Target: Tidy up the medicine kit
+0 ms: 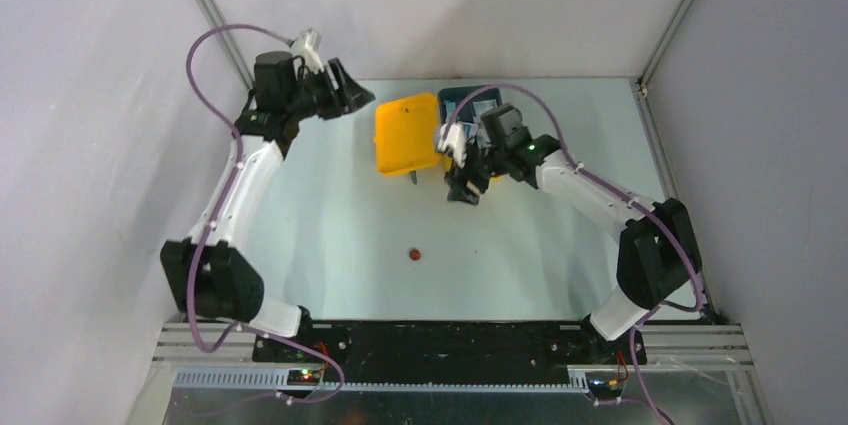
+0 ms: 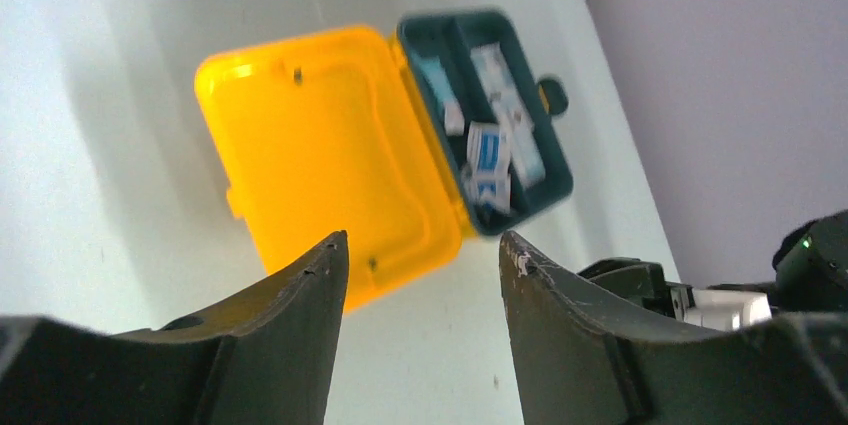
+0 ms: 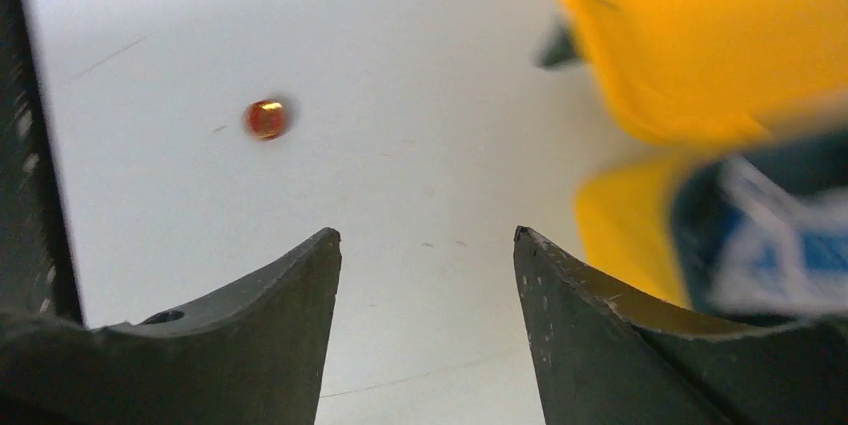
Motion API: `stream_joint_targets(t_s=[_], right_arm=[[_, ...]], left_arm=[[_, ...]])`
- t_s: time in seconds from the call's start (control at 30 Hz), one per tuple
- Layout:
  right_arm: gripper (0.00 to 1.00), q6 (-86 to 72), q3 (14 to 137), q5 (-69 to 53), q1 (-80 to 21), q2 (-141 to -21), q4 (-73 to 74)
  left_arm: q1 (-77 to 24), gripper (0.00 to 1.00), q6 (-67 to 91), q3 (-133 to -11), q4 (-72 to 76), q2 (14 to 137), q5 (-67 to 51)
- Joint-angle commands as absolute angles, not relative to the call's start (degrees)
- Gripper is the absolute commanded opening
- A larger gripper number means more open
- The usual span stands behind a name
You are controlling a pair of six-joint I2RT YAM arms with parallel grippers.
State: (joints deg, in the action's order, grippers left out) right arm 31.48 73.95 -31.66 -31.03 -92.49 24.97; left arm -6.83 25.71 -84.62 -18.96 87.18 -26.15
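- Top external view: the medicine kit (image 1: pixel 408 135) sits on the far half of the table (image 1: pixel 330 225), between the two arms. Its yellow lid (image 2: pixel 320 145) is swung fully open and lies flat to the left of its base.
- Left wrist view: the base carries a dark teal tray (image 2: pixel 555 180) with a divider down its length. White-and-blue sachets (image 2: pixel 490 155) lie loosely inside, some overlapping; how they sort by compartment is too blurred to tell.
- The left gripper (image 2: pixel 422 250) hangs above and to the left of the open lid. Its jaws are spread with nothing between them, clear of the kit.
- The right gripper (image 3: pixel 427 235) hovers at the kit's near edge, jaws parted and empty. In its own view a corner of the tray and one sachet lie just to the right of its fingers.
- A small red object (image 1: pixel 413 256) lies alone on the table, well apart from the kit and nearer the arm bases. It is too small to say what it is.
- Judged step: the packing looks largely done, since both claws are empty and the sachets are already in the tray. What remains is probably the stray red piece, if it belongs, and closing the lid.
- Next move, as I judge it: the red piece calls for a fine pinch on a small round thing that may roll. Closing calls for one gripper to get under the lid's free left edge and swing it over the hinge. The base may need steadying, and any raised sachets must sit below the rim so the latch can meet.
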Motion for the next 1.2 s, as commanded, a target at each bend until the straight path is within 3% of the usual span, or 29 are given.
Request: stream_joint_targets(t_s=[0.0,0.2,0.3,0.67,1.17], right_arm=[[0.69,54.5,73.8,-40.8,-37.2,-93.3,36.6],[0.71,67.1,73.7,-39.7,-43.3,-98.5,42.0],[0.67,68.4,74.0,-35.0,-46.9,-101.9,39.9],[0.59,59.7,74.8,-28.7,-55.4,-109.4,29.9],[0.54,56.6,76.0,-23.8,-57.0,-113.2,26.5]], left_arm=[[-4.0,0.62,19.9,-75.3,-24.0,79.5,-30.2],[-0.5,0.62,20.5,-68.4,-25.2,75.1,-29.7],[0.7,0.62,22.3,-66.5,-25.1,74.1,-28.9],[8.2,0.64,23.2,-61.3,-24.7,63.9,-28.0],[8.9,0.65,24.7,-56.8,-23.4,58.9,-29.2]])
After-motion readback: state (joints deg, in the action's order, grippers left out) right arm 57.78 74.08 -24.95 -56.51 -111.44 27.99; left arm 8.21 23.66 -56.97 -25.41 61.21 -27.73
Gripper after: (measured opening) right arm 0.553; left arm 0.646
